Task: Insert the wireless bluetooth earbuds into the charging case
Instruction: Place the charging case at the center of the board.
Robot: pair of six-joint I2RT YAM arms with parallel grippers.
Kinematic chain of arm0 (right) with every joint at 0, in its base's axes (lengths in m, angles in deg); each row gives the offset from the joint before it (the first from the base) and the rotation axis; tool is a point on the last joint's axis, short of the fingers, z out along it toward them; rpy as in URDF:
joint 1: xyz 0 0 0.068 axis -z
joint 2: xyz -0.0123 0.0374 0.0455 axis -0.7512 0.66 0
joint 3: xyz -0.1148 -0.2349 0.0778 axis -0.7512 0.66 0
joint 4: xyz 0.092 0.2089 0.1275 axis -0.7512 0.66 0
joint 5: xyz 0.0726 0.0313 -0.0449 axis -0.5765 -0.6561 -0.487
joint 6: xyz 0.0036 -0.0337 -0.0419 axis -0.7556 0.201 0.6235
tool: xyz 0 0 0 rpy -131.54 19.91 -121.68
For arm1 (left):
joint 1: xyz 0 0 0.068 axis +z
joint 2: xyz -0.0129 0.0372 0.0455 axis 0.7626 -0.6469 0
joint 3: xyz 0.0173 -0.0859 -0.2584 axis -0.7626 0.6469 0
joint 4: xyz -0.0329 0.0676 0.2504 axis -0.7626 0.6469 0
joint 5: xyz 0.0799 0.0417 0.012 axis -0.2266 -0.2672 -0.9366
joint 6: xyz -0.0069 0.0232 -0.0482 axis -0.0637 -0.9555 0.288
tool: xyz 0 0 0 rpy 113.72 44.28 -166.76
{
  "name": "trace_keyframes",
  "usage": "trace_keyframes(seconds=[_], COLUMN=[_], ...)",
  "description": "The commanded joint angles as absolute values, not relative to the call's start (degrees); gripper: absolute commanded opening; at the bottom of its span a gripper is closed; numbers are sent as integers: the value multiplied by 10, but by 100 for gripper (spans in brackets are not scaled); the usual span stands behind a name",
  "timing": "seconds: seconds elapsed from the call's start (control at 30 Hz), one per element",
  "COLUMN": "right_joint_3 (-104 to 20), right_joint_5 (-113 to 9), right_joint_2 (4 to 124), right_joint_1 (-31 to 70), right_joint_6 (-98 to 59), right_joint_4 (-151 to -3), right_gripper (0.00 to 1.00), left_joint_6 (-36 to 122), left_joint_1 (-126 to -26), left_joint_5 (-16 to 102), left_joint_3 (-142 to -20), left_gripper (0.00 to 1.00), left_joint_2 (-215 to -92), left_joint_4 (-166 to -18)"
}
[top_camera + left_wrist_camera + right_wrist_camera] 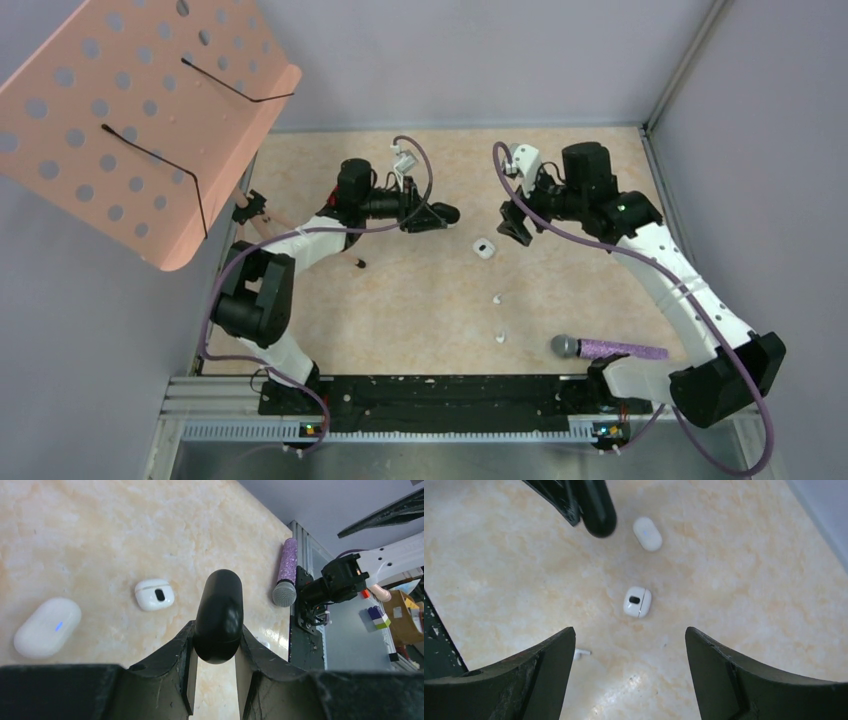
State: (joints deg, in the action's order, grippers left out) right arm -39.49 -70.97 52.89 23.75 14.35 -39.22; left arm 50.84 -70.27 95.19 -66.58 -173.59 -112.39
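While the left fingers (186, 647) clamp a black case (218, 615) and the right fingers (549, 662) hang open, two white earbuds (497, 298) lie loose on the desk (400, 320), uninserted.

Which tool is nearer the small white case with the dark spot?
Right. The right tool, open, hangs just right of the small white case. The left tool, shut on a black case, sits farther off to its left.

A beige marbled tabletop (420, 320) fills the middle of the frame, closed in by plain grey walls (480, 60) at top and right. A pink perforated panel (120, 110) tilts across the upper left. A ribbed metal rail (450, 431) lines the bottom edge.
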Motion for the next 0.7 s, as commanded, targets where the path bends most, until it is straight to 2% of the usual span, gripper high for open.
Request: trace_keyframes(seconds=[0.0, 0.27, 0.4, 0.67], right_joint_3=[-355, -339, -341, -323], right_joint_5=[-669, -621, -607, -616], right_joint_2=[530, 544, 553, 545], right_joint_1=[256, 257, 257, 257], right_joint_6=[101, 83, 79, 62], right_joint_4=[-407, -432, -439, -449], right_gripper=[80, 81, 81, 81], left_joint_6=[487, 488, 496, 571], left_joint_1=[-704, -707, -716, -724], left_joint_5=[909, 849, 758, 715], left_joint_3=[-640, -661, -668, -678], left_gripper=[0, 0, 2, 2], left_joint_2=[-1756, -1805, -1816, -1858], left_joint_4=[-1058, -996, -949, -978])
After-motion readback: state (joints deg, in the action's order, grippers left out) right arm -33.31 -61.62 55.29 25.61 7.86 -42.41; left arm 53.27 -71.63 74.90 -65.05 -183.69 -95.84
